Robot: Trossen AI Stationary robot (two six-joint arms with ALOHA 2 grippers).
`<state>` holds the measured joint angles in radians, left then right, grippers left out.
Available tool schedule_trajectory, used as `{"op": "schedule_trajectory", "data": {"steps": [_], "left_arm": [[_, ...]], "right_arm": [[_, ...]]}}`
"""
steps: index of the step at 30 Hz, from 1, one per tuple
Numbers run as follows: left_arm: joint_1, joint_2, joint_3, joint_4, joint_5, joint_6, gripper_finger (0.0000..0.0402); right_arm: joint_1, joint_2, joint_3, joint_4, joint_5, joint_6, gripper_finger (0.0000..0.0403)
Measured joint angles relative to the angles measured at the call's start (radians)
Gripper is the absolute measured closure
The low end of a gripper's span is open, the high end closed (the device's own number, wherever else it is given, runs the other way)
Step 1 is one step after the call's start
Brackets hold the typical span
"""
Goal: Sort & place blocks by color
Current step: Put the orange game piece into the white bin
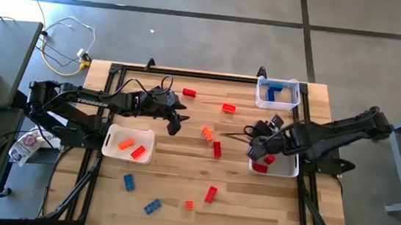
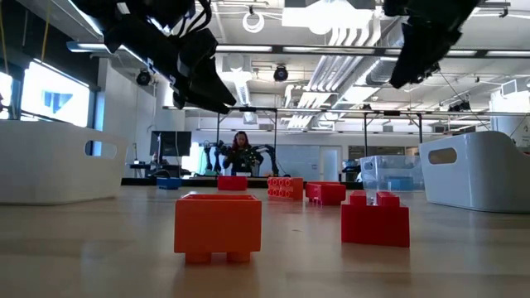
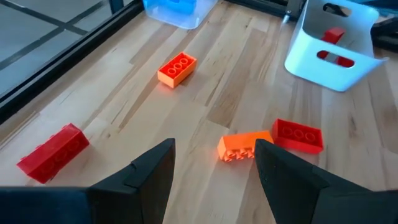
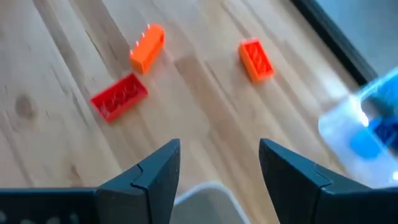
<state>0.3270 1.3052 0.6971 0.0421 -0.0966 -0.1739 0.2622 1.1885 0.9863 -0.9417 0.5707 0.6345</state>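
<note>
You're holding the released left claw (image 3: 211, 163) up to the left of that light, rigid orange block (image 3: 245, 146), so pinch its flat long sides.

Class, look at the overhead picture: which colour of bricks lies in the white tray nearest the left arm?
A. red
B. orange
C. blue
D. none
B: the left tray holds two orange bricks, with nothing blue or red beside them.
</note>
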Motion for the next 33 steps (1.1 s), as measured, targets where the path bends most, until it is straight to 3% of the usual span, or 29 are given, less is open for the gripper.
{"op": "schedule_trajectory", "data": {"steps": [11, 25, 33], "left_arm": [[0.0, -0.02, 0.0, -0.079, -0.097, 0.021, 0.0193], [0.0, -0.019, 0.0, -0.098, -0.099, 0.021, 0.0193], [0.0, -0.019, 0.0, -0.099, -0.098, -0.006, 0.0193]], "right_arm": [[-0.203, 0.001, 0.0, 0.199, -0.01, -0.354, 0.0198], [-0.507, 0.003, 0.0, 0.405, -0.243, -0.655, 0.0178], [-0.624, 0.076, 0.0, 0.505, -0.339, -0.77, 0.0178]]}}
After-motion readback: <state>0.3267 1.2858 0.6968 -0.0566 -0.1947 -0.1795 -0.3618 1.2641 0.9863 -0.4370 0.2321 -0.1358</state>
